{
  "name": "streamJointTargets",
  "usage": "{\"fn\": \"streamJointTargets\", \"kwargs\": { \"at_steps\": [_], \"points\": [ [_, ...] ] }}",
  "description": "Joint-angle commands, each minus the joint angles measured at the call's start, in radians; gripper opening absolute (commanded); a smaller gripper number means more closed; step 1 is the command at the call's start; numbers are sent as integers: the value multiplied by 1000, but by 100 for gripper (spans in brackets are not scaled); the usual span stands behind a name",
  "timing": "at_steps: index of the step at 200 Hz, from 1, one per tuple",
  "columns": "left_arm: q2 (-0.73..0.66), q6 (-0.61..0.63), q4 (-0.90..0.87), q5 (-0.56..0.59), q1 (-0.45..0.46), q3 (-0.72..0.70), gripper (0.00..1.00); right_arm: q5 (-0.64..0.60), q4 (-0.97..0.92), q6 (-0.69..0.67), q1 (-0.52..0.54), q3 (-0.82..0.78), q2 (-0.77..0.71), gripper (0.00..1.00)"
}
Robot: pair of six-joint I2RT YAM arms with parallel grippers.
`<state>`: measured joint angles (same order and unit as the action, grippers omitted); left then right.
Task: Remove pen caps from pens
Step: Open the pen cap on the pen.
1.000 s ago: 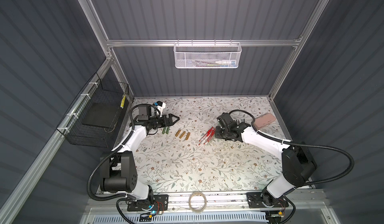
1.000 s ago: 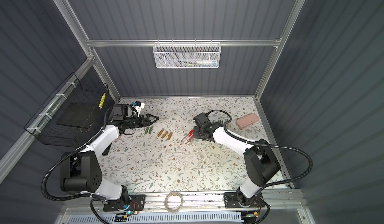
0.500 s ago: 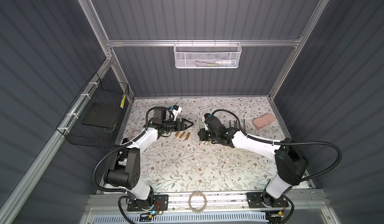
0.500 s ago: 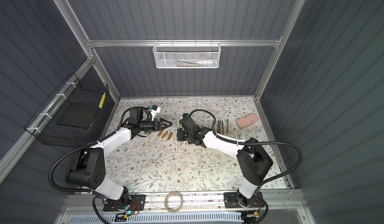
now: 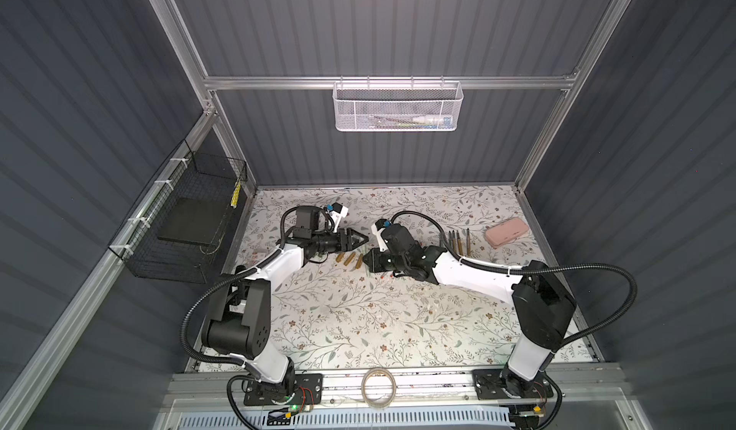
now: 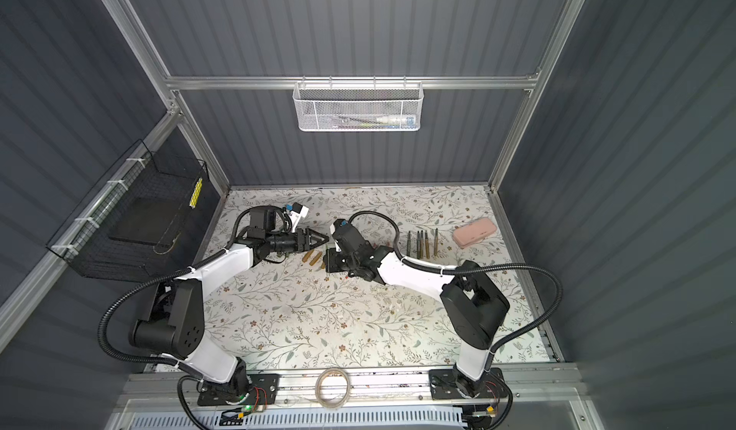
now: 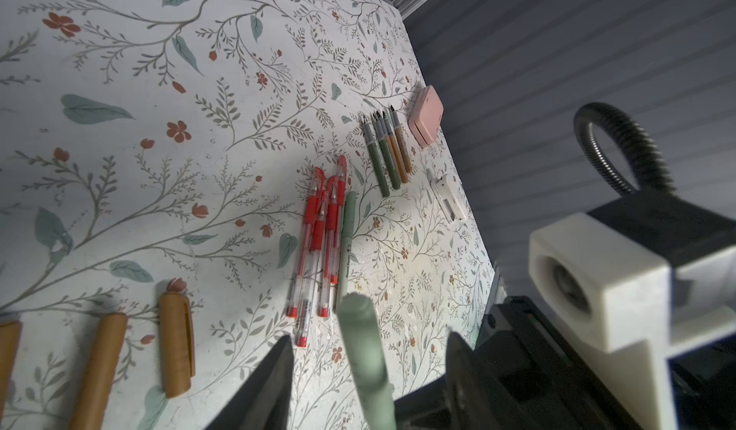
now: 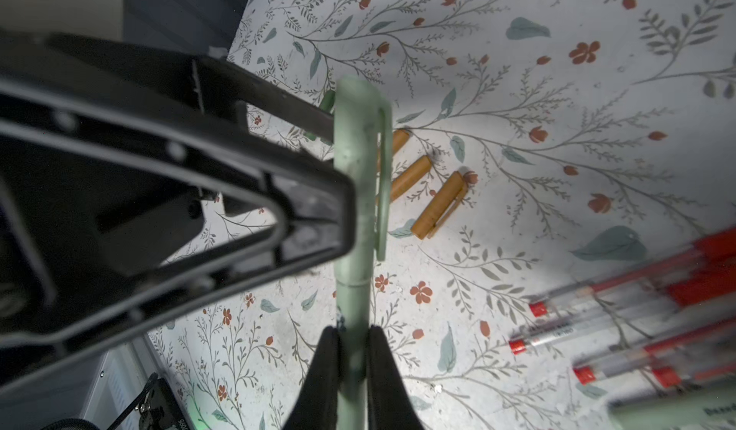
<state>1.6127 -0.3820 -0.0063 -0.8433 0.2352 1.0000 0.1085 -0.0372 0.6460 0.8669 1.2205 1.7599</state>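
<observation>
A pale green pen (image 8: 352,308) is held above the floral mat, with my right gripper (image 8: 352,330) shut on its body. Its pale green clipped cap (image 8: 357,161) points at my left gripper (image 7: 368,342), which stands open around the cap (image 7: 360,328) with a gap on each side. In both top views the two grippers (image 5: 364,241) (image 5: 368,258) meet mid-table. Loose golden-brown caps (image 7: 177,344) (image 8: 438,205) lie on the mat below. Red-trimmed clear pens (image 7: 322,241) and another pale green pen (image 7: 347,229) lie together. Several uncapped pens (image 5: 456,241) lie in a row.
A pink case (image 5: 506,232) lies at the back right beside the uncapped row. A black wire basket (image 5: 191,217) hangs on the left wall and a white mesh basket (image 5: 398,107) on the back wall. A tape roll (image 5: 378,384) sits on the front rail.
My right arm carried the pale green pen left from the pen pile to mid-table. My left gripper moved right to meet it, and its jaws narrowed around the cap.
</observation>
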Motion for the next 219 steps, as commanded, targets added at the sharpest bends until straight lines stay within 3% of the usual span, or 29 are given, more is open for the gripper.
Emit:
{"fn": "streamJointTargets", "kwargs": {
  "at_steps": [1, 37, 90, 100, 131, 168, 176, 200, 219],
  "points": [
    [12, 11, -5, 12, 6, 11, 54, 17, 3, -14, 4, 39, 12, 0],
    [13, 1, 4, 9, 6, 13, 40, 44, 14, -11, 7, 53, 35, 0],
    [1, 0, 8, 21, 6, 6, 3, 42, -3, -16, 9, 68, 44, 0],
    [-2, -1, 5, 21, 6, 7, 0, 41, -15, -15, 9, 74, 48, 6],
    [-7, -29, 27, 16, 5, -1, 0, 36, -2, -16, 6, 85, 68, 22],
    [-10, -49, 34, 5, 6, 0, 0, 32, -12, -23, -3, 112, 95, 25],
    [-9, -56, 47, 1, 6, -5, 0, 37, -14, -23, -6, 117, 103, 22],
    [-10, -48, 30, 6, 6, 6, 0, 34, -44, -25, -6, 119, 94, 0],
    [-13, -39, 17, 15, 1, 19, 0, 40, -3, -3, -5, 50, 69, 0]
  ]
}}
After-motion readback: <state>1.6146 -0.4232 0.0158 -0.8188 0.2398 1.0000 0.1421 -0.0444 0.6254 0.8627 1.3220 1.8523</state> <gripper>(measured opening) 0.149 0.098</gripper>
